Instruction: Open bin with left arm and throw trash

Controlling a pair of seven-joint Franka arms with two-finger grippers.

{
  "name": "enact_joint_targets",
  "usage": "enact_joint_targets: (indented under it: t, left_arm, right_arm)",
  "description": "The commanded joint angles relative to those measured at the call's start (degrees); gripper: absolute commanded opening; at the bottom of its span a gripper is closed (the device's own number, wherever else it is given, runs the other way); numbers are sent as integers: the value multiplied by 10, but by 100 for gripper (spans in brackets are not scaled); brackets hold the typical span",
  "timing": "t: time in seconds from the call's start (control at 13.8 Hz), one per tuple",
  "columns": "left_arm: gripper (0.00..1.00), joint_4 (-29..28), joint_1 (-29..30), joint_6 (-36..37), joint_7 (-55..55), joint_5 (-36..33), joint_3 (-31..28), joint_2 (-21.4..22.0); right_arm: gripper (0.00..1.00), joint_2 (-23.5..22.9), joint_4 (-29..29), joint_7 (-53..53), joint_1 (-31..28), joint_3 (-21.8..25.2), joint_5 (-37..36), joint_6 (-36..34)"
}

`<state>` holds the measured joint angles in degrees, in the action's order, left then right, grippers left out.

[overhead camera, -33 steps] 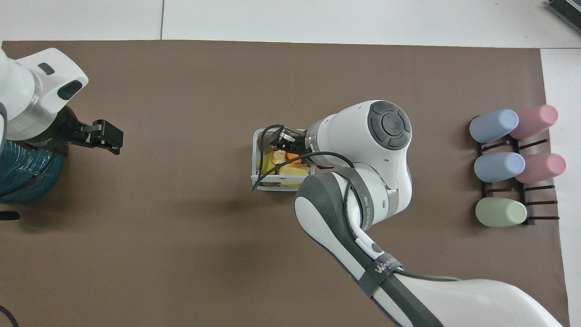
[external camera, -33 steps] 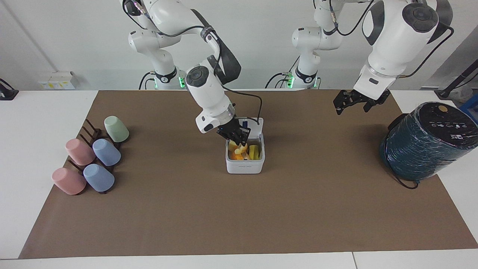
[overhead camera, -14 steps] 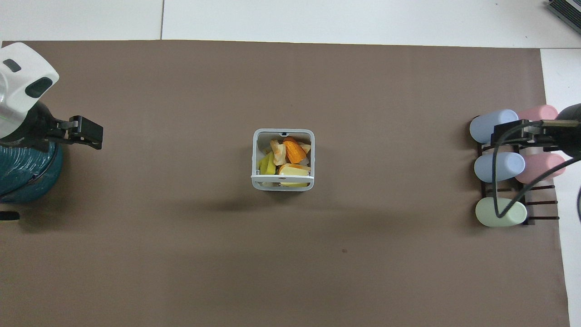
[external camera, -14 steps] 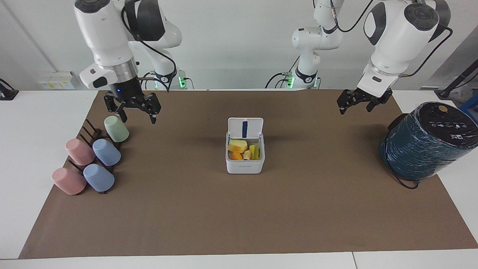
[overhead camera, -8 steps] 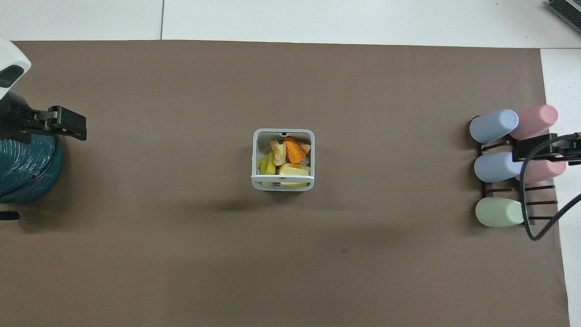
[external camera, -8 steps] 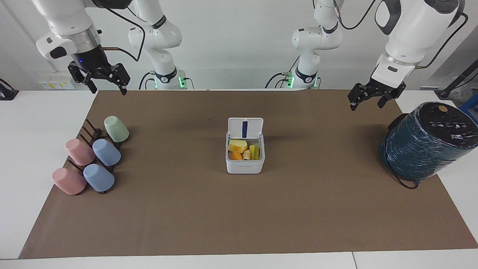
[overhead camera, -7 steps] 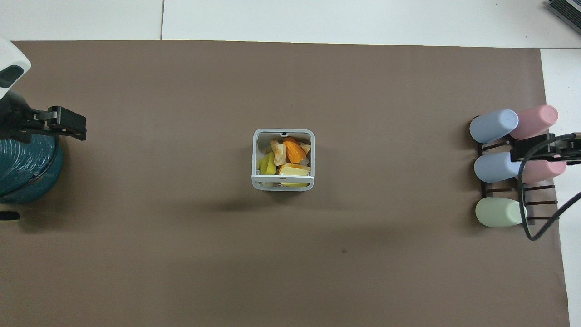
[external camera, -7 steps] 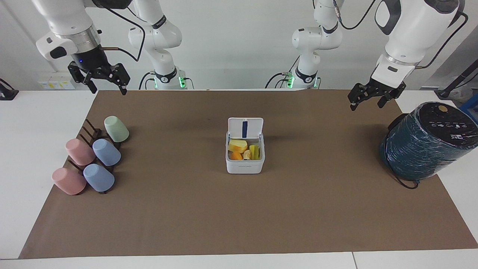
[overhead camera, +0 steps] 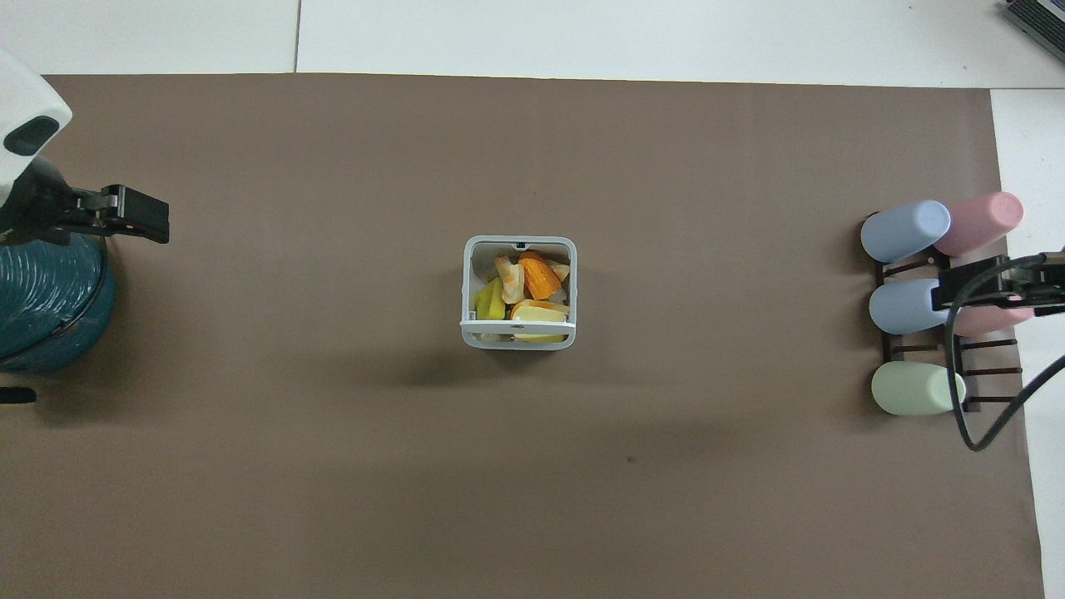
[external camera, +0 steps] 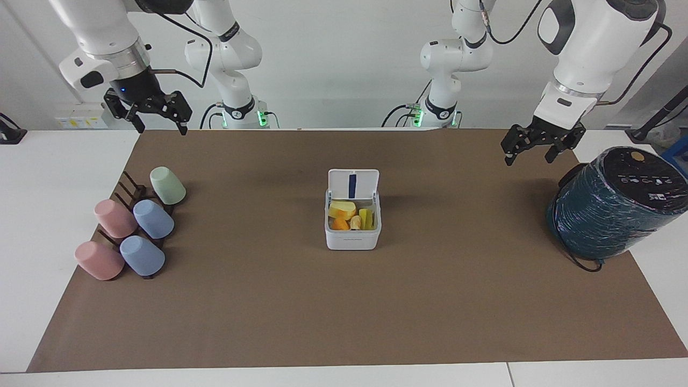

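The left arm's black two-finger gripper [external camera: 539, 151] is held raised with its fingers spread and nothing between them, over the brown mat near the big dark-teal wrapped cylinder [external camera: 613, 204] at that arm's end of the table. The right arm's black gripper [external camera: 152, 111], with a blue light at its wrist, is likewise seen apart and empty, raised near the rack of pastel plastic cups [external camera: 131, 231]. At the middle of the mat the small white square plastic bin [external camera: 352, 236] stands with its hinged lid [external camera: 353, 184] tipped upright. The yellow and orange foam trash pieces [overhead camera: 524, 295] lie inside it. No piece is seen on the mat, so the task is judged essentially done.
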<state>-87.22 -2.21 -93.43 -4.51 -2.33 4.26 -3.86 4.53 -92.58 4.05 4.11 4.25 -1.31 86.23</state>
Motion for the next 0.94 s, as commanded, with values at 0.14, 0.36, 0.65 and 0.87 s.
enact_joint_targets:
  t: [0.14, 0.36, 0.65, 0.87]
  left_arm:
    - [100, -16, 4, -16, 13, 0, 4, 12]
    - [100, -17, -2, -16, 40, 15, 5, 12]
    - [100, -18, -3, -11, 47, 23, 4, 13]
    - [100, -18, -3, -10, 47, 23, 4, 12]
  right_arm:
    - [100, 4, -2, -14, -5, -4, 4, -4]
    - [100, 7, -2, -15, -2, -6, 4, -4]
    - [100, 8, -2, -15, -2, -6, 4, -4]
    - [100, 8, -2, -15, -2, -6, 4, -4]
